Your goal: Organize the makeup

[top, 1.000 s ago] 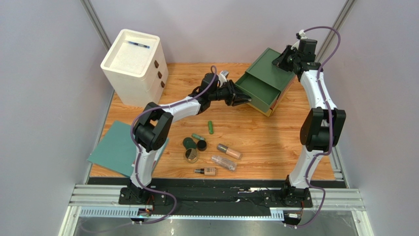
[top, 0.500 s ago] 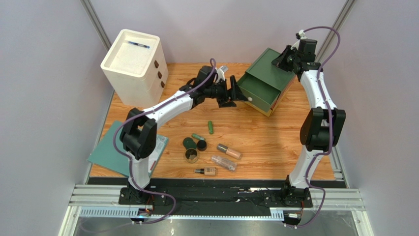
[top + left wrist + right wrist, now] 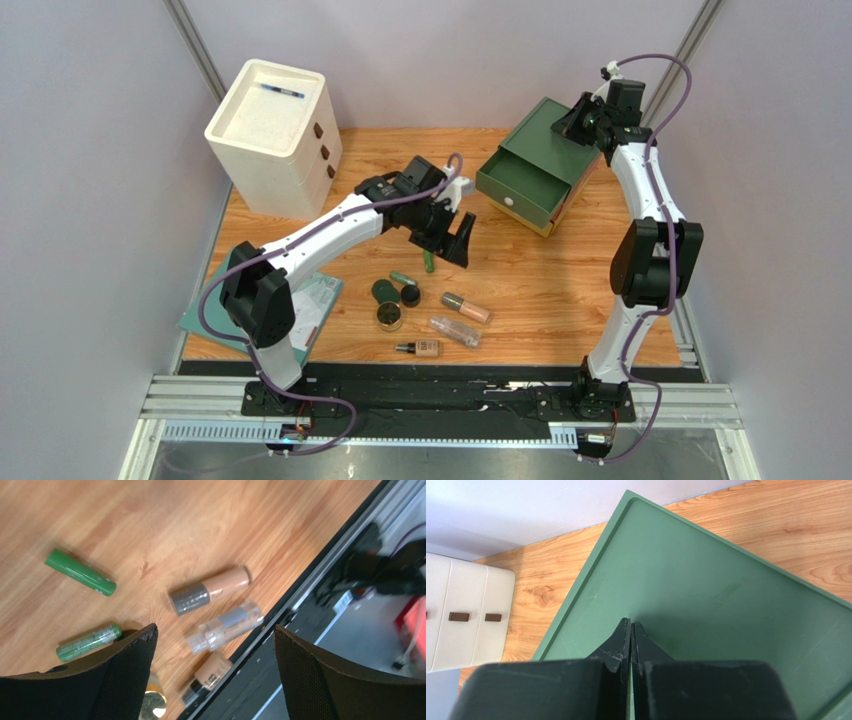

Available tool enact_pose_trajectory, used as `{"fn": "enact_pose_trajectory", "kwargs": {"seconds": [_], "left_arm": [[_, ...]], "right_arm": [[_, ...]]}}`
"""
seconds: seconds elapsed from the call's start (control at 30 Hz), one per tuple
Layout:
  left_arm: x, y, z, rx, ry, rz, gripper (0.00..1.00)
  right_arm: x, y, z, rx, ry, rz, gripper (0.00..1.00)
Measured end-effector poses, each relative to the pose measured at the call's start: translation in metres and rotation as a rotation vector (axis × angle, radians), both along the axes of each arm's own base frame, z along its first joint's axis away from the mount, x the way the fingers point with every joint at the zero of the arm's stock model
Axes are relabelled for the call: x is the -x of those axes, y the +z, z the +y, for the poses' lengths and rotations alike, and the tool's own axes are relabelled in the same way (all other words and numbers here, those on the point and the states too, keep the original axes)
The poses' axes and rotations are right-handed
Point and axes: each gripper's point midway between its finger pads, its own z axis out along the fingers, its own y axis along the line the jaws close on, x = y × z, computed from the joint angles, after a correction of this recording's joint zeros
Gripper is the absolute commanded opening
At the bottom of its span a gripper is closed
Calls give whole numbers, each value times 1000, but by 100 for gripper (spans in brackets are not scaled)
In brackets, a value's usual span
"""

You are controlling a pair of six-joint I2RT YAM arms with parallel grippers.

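Observation:
The makeup lies loose mid-table: a green tube [image 3: 428,262], a smaller green tube [image 3: 402,278], a dark green jar [image 3: 384,291], a black jar [image 3: 410,295], a gold-rimmed compact [image 3: 389,317], and pinkish [image 3: 466,308], clear [image 3: 455,330] and beige [image 3: 420,349] bottles. My left gripper [image 3: 455,236] hangs open and empty just above the green tube. In the left wrist view its gripper [image 3: 214,630] frames the clear bottle [image 3: 225,627], with the pinkish bottle [image 3: 210,590] and the green tube [image 3: 80,572] beyond. My right gripper [image 3: 632,622] is shut, resting on the green box's lid [image 3: 726,595].
The green drawer box [image 3: 548,130] stands at the back right with its drawer [image 3: 520,185] pulled open. A white drawer unit [image 3: 270,120] at the back left carries a thin blue pen [image 3: 280,91]. A teal mat [image 3: 225,300] lies at the table's left edge.
My left gripper has opened and swung away from the green drawer, back and down over the makeup in the middle. The right arm has not moved.

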Motion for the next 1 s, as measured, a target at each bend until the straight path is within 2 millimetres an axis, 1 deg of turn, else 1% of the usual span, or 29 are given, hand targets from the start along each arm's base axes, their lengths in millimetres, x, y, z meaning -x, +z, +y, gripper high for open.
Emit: {"fn": "enact_pose_trajectory", "kwargs": {"seconds": [0.03, 0.07, 0.17, 0.27, 0.3, 0.37, 0.43, 0.57, 0.63, 0.7, 0.83, 1.0], "left_arm": [[6, -4, -1, -20, -29, -5, 90], [17, -9, -1, -56, -83, -16, 90], [41, -18, -4, -117, -200, -45, 89], [58, -27, -8, -157, -289, -63, 89], [62, -33, -9, -179, -325, -66, 89], [68, -46, -13, -215, -373, -63, 88], [73, -67, -19, -273, -425, -61, 88], [81, -96, -24, -356, -471, -55, 88], [82, -106, -27, -384, -477, -59, 88], [80, -109, -29, -402, -477, -71, 88], [66, -107, -43, -399, -461, -111, 87], [51, -106, -55, -398, -439, -146, 85]], "right_arm": [[0, 0, 0, -1, 0, 0, 0], [0, 0, 0, -1, 2, -1, 0], [0, 0, 0, -1, 5, -1, 0], [0, -1, 1, -3, 8, -1, 0], [1, -1, 1, -3, 9, 0, 0], [1, -1, 2, -5, 12, -3, 0], [1, -2, 2, -6, 16, -5, 0], [1, -3, 3, -10, 22, -8, 0], [2, -2, 5, -13, 29, -9, 0], [2, -3, 6, -15, 36, -9, 0], [3, -3, 7, -16, 41, -12, 0], [3, -3, 8, -20, 48, -12, 0]]}}
